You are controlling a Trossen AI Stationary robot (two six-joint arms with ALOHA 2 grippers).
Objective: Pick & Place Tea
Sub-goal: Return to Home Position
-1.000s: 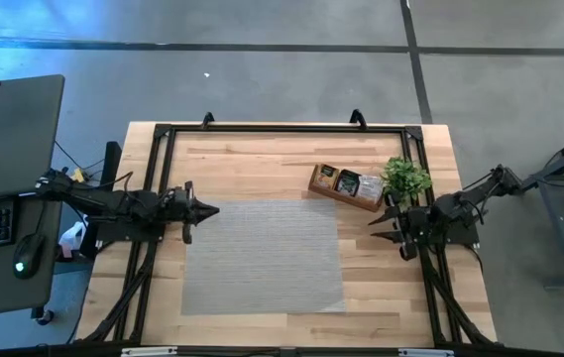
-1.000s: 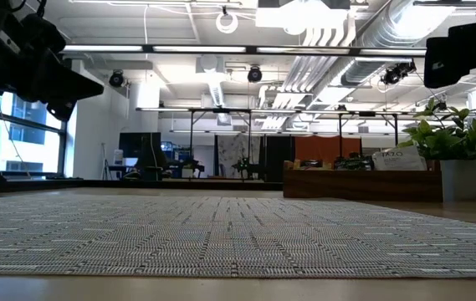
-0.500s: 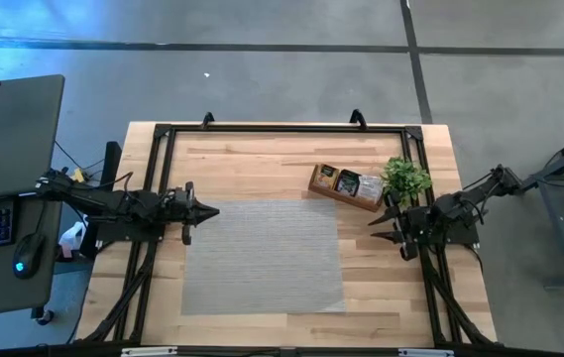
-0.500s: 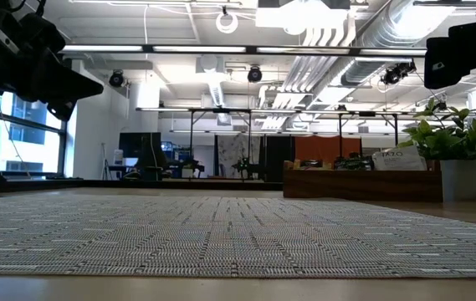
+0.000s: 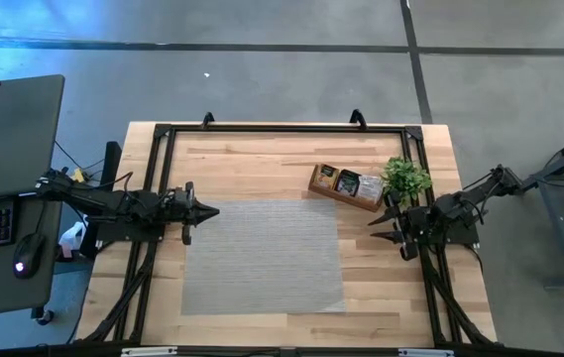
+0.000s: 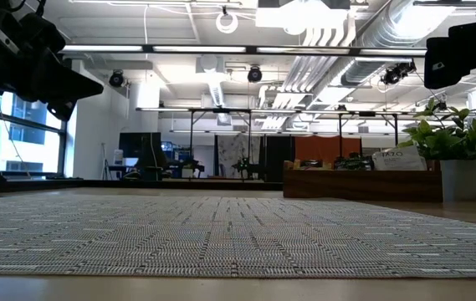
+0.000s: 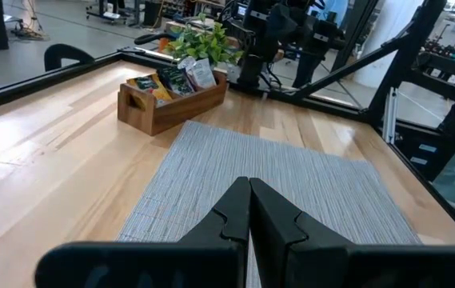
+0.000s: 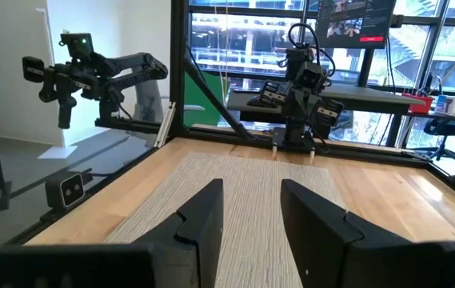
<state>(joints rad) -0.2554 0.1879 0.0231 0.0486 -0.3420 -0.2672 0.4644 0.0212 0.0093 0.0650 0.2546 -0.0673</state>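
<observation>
**Retreat to home, tea already stowed**

Start at the left gripper (image 7: pixel 249 182): fingers (image 7: pixel 225 222) pressed flat together, holding nothing, poised over the left edge of the mat (image 5: pixel 262 256). Turn to the right gripper (image 8: pixel 251 186): fingers (image 8: pixel 199 218) parted, nothing between them, hanging at the mat's right edge, near the plant (image 5: pixel 405 177).

Look outward for the tea (image 7: pixel 171 80): standing on edge inside the tray (image 7: pixel 175 110), toward the far right of the table (image 5: pixel 252 154), just beside the plant. No loose sachet to be seen on the mat or on the bare wood.

Judge the sorting finished, then, with only the parking left to do.

To park well:
- Draw each arm back along its own side, never across the mat toward the other.
- Mind the right arm most, being the one close to the leaves and the tray's end, and pull it away from them rather than swing it past them.
- Go slowly and settle without a jolt, so as not to shake the tray or tip the upright sachets.
- Leave both sets of fingers as they are, since nothing needs gripping or releasing.
</observation>
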